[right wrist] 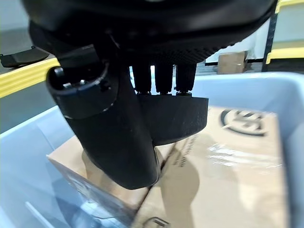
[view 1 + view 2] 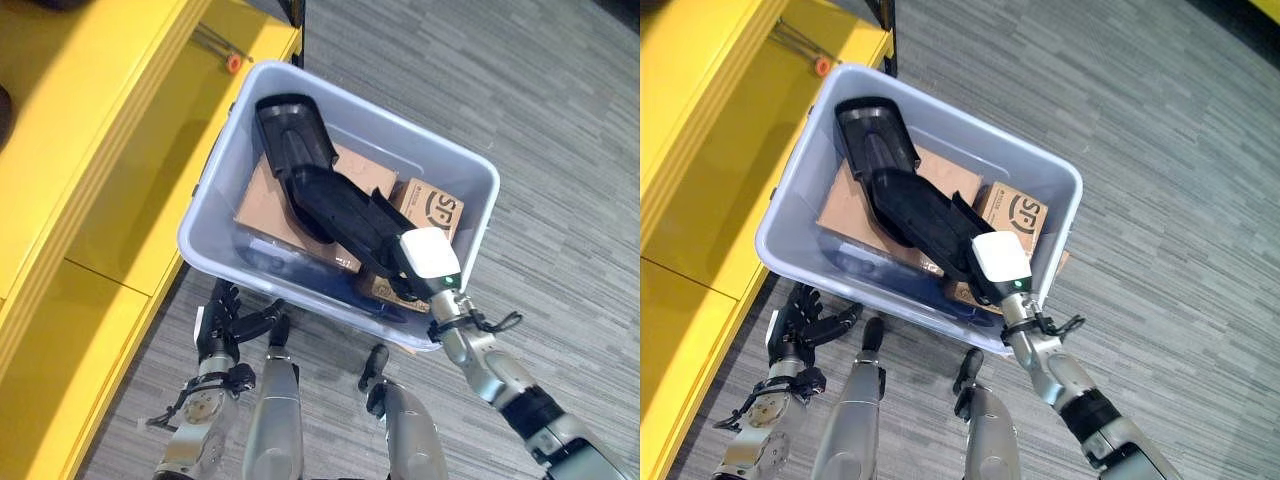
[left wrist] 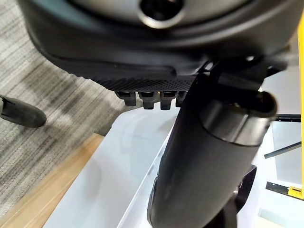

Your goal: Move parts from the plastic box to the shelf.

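A pale blue plastic box (image 2: 480, 165) stands on the carpet beside the yellow shelf (image 2: 110, 150). Two long black moulded parts overlap slantwise in it, above cardboard cartons (image 2: 268, 195). My right hand (image 2: 428, 255), white cover on its back, reaches over the near right rim onto the nearer part's near end. Its wrist view has the fingers (image 1: 164, 78) going behind the black part (image 1: 180, 116) and the thumb (image 1: 109, 137) in front, pinching it. My left hand (image 2: 222, 318) hangs outside the box's near left wall, fingers spread.
A printed carton (image 2: 435, 205) sits in the box's right corner, close to the right hand. A small orange thing (image 2: 233, 63) and thin rods lie on the shelf board by the box's far corner. Grey carpet stretches to the right.
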Motion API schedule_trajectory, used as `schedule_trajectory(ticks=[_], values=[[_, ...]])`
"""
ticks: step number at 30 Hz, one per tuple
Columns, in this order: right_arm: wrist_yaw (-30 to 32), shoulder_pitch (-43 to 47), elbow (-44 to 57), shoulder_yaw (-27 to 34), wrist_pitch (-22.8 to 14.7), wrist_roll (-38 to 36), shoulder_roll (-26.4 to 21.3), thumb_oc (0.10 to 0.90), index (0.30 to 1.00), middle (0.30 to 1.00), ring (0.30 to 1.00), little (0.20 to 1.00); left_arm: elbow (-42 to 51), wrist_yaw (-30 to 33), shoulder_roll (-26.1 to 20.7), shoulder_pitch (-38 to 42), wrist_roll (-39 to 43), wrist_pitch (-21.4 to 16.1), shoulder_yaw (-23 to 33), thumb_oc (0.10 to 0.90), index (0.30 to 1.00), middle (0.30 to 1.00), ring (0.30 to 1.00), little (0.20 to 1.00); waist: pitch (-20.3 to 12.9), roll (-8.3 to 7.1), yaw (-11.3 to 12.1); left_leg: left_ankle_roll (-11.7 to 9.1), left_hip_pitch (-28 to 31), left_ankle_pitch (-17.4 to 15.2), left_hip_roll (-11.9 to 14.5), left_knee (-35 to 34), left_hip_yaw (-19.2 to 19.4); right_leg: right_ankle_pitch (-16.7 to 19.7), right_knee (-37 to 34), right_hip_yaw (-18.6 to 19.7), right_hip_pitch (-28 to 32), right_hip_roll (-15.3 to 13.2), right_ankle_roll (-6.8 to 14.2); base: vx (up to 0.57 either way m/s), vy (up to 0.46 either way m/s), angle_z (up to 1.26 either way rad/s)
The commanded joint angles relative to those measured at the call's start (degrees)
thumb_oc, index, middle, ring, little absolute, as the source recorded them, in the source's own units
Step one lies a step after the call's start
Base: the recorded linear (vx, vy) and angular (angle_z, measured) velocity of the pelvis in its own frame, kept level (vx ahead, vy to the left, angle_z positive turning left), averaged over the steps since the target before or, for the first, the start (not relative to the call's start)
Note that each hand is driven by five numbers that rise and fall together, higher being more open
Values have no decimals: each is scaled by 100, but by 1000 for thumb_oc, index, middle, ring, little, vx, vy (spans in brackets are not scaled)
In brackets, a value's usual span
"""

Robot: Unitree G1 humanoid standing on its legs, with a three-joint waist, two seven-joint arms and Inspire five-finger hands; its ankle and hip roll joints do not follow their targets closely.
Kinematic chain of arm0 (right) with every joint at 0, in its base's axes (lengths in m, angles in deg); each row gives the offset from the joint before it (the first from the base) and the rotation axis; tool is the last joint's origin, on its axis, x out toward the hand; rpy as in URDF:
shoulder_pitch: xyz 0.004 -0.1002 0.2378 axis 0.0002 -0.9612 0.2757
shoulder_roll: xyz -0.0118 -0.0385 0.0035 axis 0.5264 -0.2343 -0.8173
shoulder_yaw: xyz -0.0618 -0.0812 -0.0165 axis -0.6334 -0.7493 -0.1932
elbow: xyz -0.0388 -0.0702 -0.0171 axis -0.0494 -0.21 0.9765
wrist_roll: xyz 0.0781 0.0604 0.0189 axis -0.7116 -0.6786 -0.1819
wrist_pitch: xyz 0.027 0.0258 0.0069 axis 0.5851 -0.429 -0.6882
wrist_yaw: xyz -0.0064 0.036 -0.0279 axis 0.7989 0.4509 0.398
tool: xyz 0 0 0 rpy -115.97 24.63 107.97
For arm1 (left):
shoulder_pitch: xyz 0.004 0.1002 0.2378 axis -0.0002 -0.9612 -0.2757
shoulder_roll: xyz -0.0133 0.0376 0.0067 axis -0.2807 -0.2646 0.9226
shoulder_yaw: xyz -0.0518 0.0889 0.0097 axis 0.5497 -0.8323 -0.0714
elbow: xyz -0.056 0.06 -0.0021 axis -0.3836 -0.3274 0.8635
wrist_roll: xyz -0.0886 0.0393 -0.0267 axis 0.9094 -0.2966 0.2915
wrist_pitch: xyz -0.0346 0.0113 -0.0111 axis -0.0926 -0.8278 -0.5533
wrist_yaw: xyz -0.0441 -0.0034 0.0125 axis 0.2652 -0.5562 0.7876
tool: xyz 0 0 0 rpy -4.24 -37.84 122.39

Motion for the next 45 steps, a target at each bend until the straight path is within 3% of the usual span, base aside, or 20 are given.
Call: schedule_trajectory(ticks=[1,12,15,26,34,35,37,39,41,43,45], values=[[51,91,1033,552,-444,-378,-373,400,300,300,300,300,683,-413,-127,116,-421,-462,289,900,1000,1000,1000,1000,-270,-23,-56,26,270,94,175,-404,68,225,-245,148,402,-244,444,119,5,-12],[-292,81,1940,1116,-824,-782,-699,400,300,300,300,300,455,-801,-52,-319,-487,-316,528,900,1000,1000,1000,1000,-1284,103,-168,70,1221,233,180,-1214,374,486,-862,228,1098,-284,589,88,15,-9],[-566,620,1922,1112,-857,-1431,-589,400,300,300,300,300,348,-966,38,-432,-487,-177,493,900,1000,1000,1000,1000,-1731,194,-174,82,1613,203,178,-1428,535,521,-999,312,1337,-313,618,113,28,-16],[-825,1502,1725,1067,-806,-2380,-579,400,300,300,300,300,272,-1141,175,-609,-467,1,507,900,1000,1000,1000,1000,-2246,337,-211,77,2146,55,262,-1484,793,365,-958,515,1621,-308,589,38,-9,-14],[-959,2057,1361,781,-776,-2691,-664,400,300,300,300,300,262,-1145,177,-707,-468,64,555,900,1000,1000,1000,1000,-2333,465,-172,10,2320,-24,403,-1272,824,54,-793,600,1785,-196,462,-7,-65,-7],[-975,2238,1227,659,-783,-2757,-672,400,300,300,300,300,246,-1131,206,-752,-437,66,563,900,1000,1000,1000,1000,-2314,521,-150,-38,2345,9,523,-1182,798,-122,-676,618,1816,-68,361,-38,-127,-2],[-980,2318,1165,610,-784,-2769,-671,400,300,300,300,300,239,-1126,220,-768,-423,67,561,900,1000,1000,1000,1000,-2298,539,-138,-59,2340,32,569,-1153,780,-173,-645,611,1824,-15,330,-66,-157,-2],[-977,2531,1044,475,-803,-2856,-759,400,300,300,300,300,235,-1101,273,-823,-333,46,609,900,1000,1000,1000,1000,-2193,606,-108,-138,2241,168,729,-1011,651,-362,-587,643,1826,248,129,-107,-214,3],[-970,2626,1017,423,-821,-2895,-769,400,300,300,300,300,228,-1099,311,-862,-310,46,636,900,1000,1000,1000,1000,-2160,646,-99,-163,2216,192,769,-944,611,-388,-585,640,1821,322,74,-63,-112,6],[-966,2882,986,274,-848,-2946,-795,400,300,300,300,300,260,-1067,370,-957,-248,43,692,900,1000,1000,1000,1000,-2056,698,8,-194,2171,389,836,-846,521,-419,-565,624,1786,439,-14,-122,-198,1],[-891,3201,943,185,-875,-3000,-878,400,300,300,300,300,283,-1053,424,-1090,-168,19,791,900,1000,1000,1000,1000,-1866,819,193,-297,1956,995,887,-829,279,-395,-638,557,1715,595,-124,-189,-196,-8]])
